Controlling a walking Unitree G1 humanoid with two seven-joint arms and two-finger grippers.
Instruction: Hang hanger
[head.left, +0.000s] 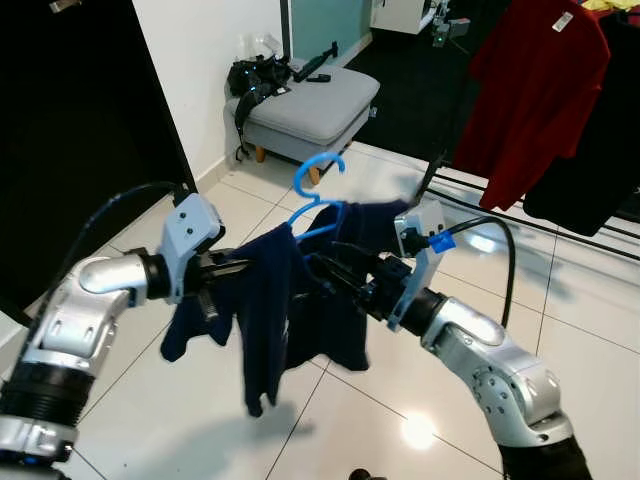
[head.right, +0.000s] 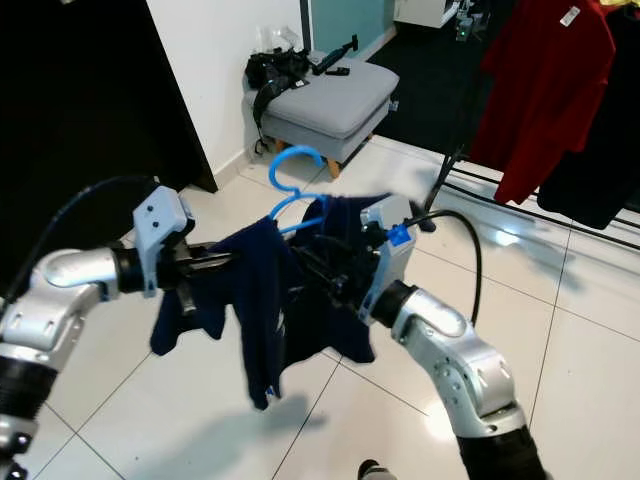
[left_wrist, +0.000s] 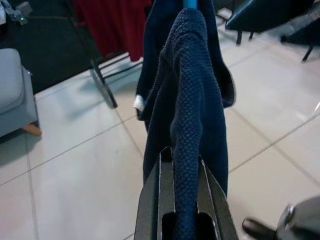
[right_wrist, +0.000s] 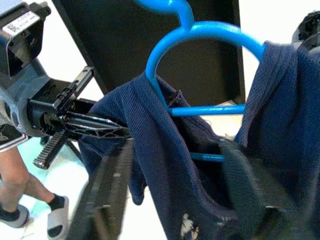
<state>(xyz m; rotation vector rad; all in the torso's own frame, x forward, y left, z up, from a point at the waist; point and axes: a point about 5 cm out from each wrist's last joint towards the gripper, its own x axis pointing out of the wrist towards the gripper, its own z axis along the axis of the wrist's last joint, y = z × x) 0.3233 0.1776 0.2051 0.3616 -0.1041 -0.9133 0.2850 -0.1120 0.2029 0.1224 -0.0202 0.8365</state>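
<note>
My left hand (head.left: 232, 268) is clamped on a shoulder of the navy shirt (head.left: 290, 300) draped over the blue hanger (head.left: 318, 195), held up between my arms. My right hand (head.left: 335, 280) grips the shirt's other side, above the tiled floor (head.left: 330, 420).

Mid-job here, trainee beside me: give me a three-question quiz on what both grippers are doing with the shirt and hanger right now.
1. True or false: the left gripper is shut on a fold of the navy shirt.
2. What colour is the hanger the shirt is draped on?
   A. red  B. blue  C. white
3. Fill in: a ___ shirt hangs on the rack behind the right gripper.

Key: 1 true; 2 B; 3 red.
</note>
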